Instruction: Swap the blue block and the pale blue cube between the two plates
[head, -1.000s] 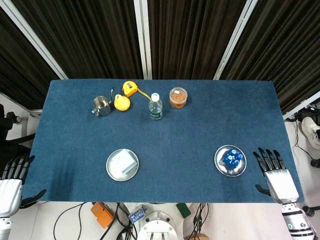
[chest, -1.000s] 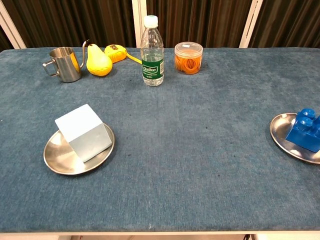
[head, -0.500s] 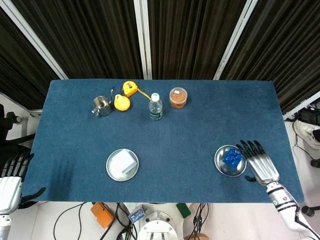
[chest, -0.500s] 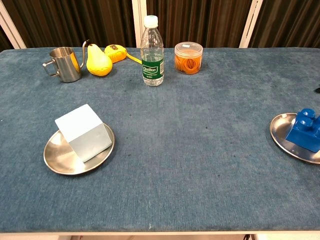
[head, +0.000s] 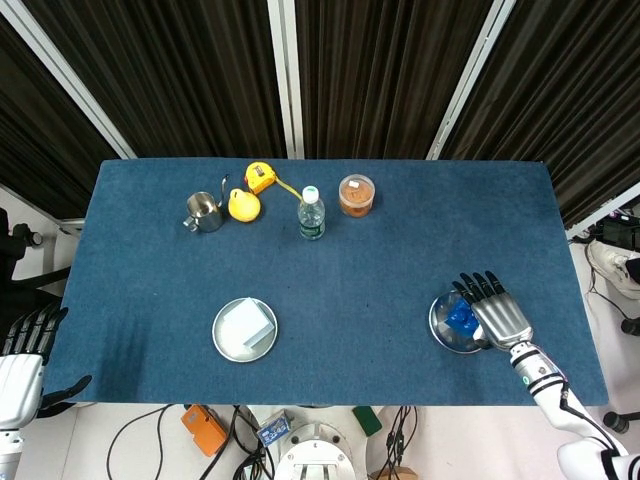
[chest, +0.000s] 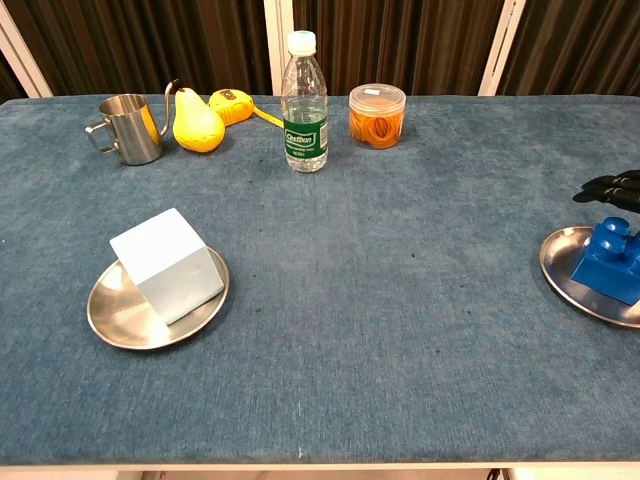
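Note:
The blue block (head: 459, 317) (chest: 608, 261) sits in the right metal plate (head: 446, 336) (chest: 560, 262). My right hand (head: 492, 309) hovers over that plate with fingers spread, just right of the block; only its dark fingertips (chest: 610, 187) show at the chest view's right edge. The pale blue cube (head: 247, 322) (chest: 168, 265) rests in the left metal plate (head: 227, 346) (chest: 112, 318). My left hand (head: 22, 360) hangs open off the table's left front corner, holding nothing.
Along the back of the blue cloth stand a steel cup (chest: 128, 128), a yellow pear (chest: 196, 123), a yellow tape measure (chest: 232, 102), a water bottle (chest: 305, 103) and a jar of orange contents (chest: 377, 116).
My right hand has moved left from beside the right plate to over it, now just right of the blue block; its fingertips have entered the chest view. The left hand has stayed put.

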